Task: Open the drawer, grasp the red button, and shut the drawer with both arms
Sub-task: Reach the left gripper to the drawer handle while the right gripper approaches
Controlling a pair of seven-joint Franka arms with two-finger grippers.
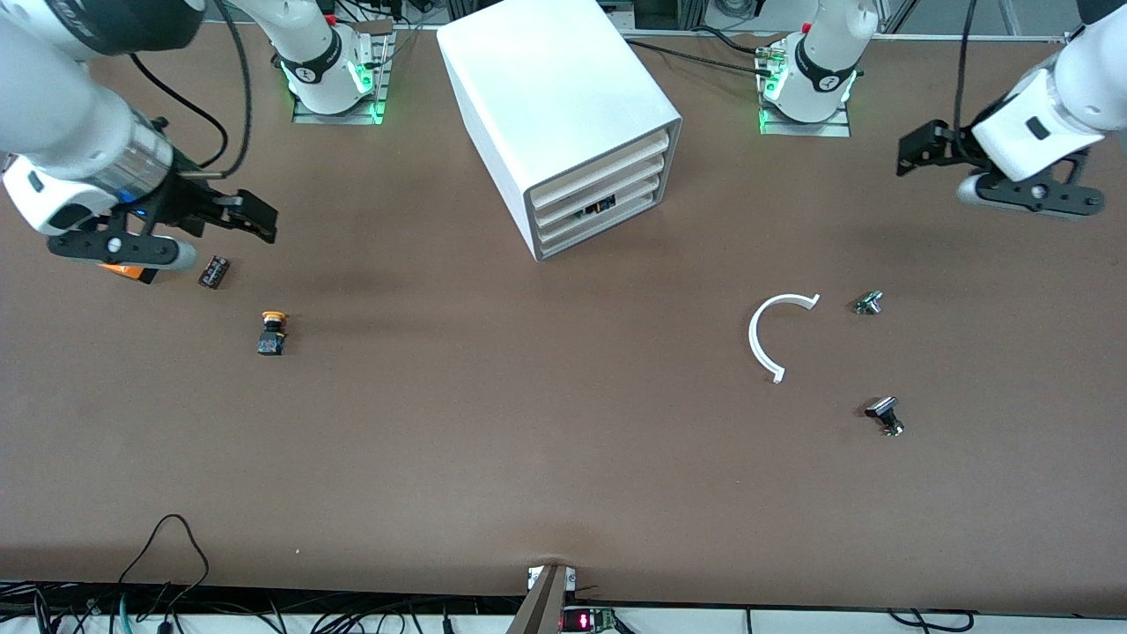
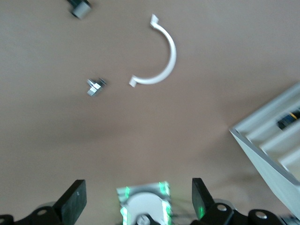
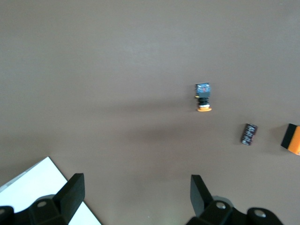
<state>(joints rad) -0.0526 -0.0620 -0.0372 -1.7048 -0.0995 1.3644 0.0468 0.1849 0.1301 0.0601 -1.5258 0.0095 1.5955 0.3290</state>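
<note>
The drawer [image 1: 601, 208] is sitting shut, third from the top in the white cabinet [image 1: 556, 106], its long front facing the front camera and skewed toward the left arm's end, dark notch mid-front. Both pincers are hanging released: left pincer [image 1: 916, 151] and right pincer [image 1: 255, 217] over bare desk [image 1: 546, 423].

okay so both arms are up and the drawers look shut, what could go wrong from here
The drawer offers only a small dark notch to catch, so a finger could slip. The cabinet stands loose and angled on the table, so pulling might drag it. No red button shows; the yellow-capped button near the open right gripper could be grabbed wrongly.
</note>
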